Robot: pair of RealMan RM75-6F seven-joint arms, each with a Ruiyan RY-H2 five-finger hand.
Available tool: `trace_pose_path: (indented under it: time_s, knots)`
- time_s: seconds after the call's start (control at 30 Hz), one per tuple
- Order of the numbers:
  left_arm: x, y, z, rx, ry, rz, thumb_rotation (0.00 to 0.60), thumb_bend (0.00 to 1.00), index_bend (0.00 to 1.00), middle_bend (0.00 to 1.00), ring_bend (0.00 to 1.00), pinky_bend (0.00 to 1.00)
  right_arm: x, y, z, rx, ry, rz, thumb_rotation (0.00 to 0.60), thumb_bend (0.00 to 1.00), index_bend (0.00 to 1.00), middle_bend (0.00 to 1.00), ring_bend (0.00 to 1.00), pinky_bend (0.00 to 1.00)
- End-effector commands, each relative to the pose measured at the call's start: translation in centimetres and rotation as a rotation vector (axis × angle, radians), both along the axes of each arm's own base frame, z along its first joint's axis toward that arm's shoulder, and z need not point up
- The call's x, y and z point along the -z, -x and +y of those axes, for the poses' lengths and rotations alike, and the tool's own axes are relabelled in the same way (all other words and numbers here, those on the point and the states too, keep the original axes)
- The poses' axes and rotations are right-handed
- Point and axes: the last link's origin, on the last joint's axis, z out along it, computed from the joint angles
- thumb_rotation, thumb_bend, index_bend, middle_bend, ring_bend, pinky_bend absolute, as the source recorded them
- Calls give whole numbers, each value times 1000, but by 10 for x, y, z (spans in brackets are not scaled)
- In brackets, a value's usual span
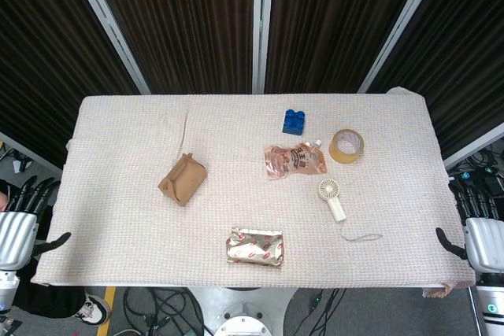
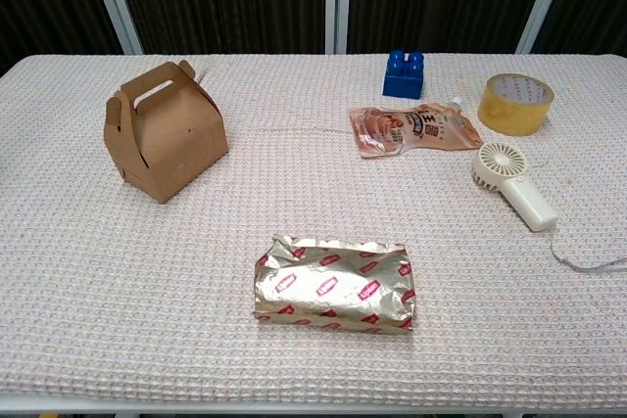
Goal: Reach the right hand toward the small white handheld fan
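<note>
The small white handheld fan (image 1: 332, 198) lies flat on the cloth right of centre, its round head toward the back and a thin wrist cord (image 1: 361, 237) trailing off its handle; the chest view shows the fan (image 2: 513, 184) at the right. My right hand (image 1: 471, 212) hangs beyond the table's right edge, well apart from the fan, fingers apart and holding nothing. My left hand (image 1: 22, 214) is off the left edge, also with nothing in it. Neither hand appears in the chest view.
A roll of tape (image 1: 346, 145), a pink pouch (image 1: 294, 160) and a blue brick (image 1: 294, 121) lie behind the fan. A brown paper box (image 1: 183, 179) stands left of centre. A foil packet (image 1: 254, 247) lies near the front edge.
</note>
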Motion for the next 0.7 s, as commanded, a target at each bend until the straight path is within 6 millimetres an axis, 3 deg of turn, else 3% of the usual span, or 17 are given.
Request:
trace_pose_path:
  time_s: [0.03,0.3,0.53,0.6,0.67,0.7]
  knots:
    - [0,0,0,0,2,-1,600,0,117,96,14,195,0,0,0,0,0,0,600,222,0,0,0,0]
    - [1,0,0,-2,6,-5,600,0,116,96,14,195,-2,-1,0,-14,9,-10,600,189,0,0,0,0]
    - [2,0,0,0,9,-9,600,0,117,96,14,195,-1,-1,-1,-14,10,-5,600,218,0,0,0,0]
    - [2,0,0,0,11,-10,600,0,117,96,14,195,-1,-1,-1,-13,8,-5,600,292,0,0,0,0]
    - [2,0,0,-2,11,-13,600,0,117,96,14,195,-1,-1,-2,-13,10,-3,600,491,0,0,0,0]
    - [2,0,0,-2,12,-15,600,0,117,96,13,195,-1,-1,-2,-15,12,-4,600,664,0,0,0,0]
